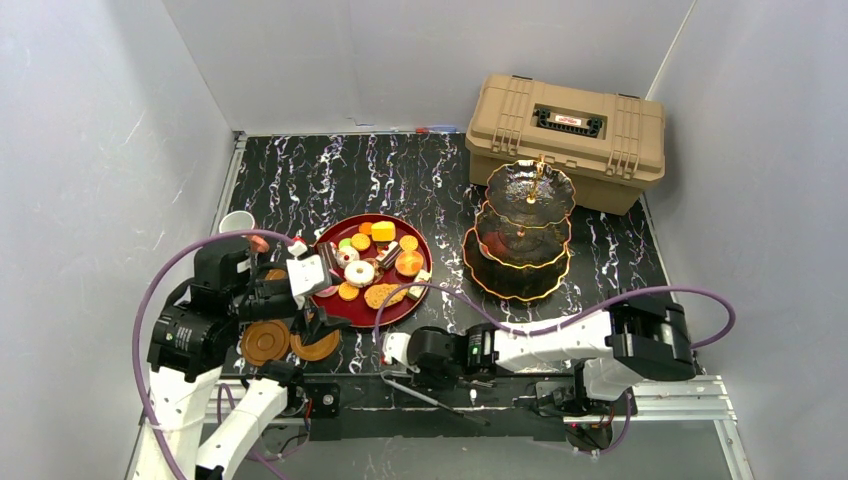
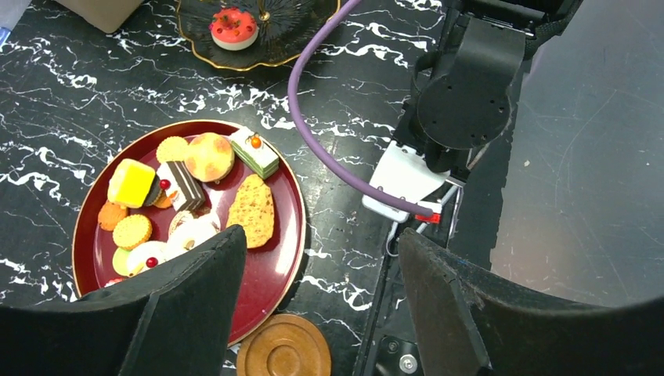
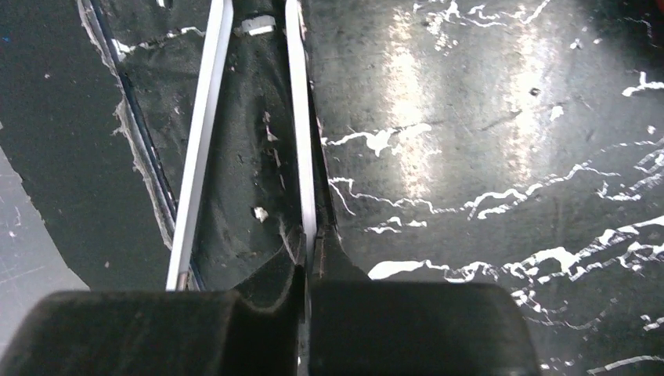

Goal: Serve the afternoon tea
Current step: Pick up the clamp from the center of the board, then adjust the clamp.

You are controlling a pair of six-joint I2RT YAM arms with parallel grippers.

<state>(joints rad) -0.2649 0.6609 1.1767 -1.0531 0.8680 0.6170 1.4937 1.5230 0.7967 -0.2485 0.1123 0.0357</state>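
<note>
A red plate (image 1: 428,262) carries several small pastries (image 1: 372,262), such as cookies and cake slices. To its right stands the dark three-tier stand (image 1: 520,245); one red cake (image 2: 234,27) sits on its bottom tier. My left gripper (image 2: 321,301) hangs open over the plate's near edge (image 2: 274,258) and a brown saucer (image 2: 283,347), holding nothing. My right gripper (image 3: 312,254), low at the table's near edge (image 1: 392,365), is shut on one blade of the metal tongs (image 3: 301,117); the other blade (image 3: 196,157) lies free to its left.
Two brown saucers (image 1: 265,341) (image 1: 318,345) lie by the left arm. A pale cup (image 1: 237,222) stands at the left table edge. The tan case (image 1: 565,135) sits behind the stand. A purple cable (image 2: 313,133) crosses near the plate.
</note>
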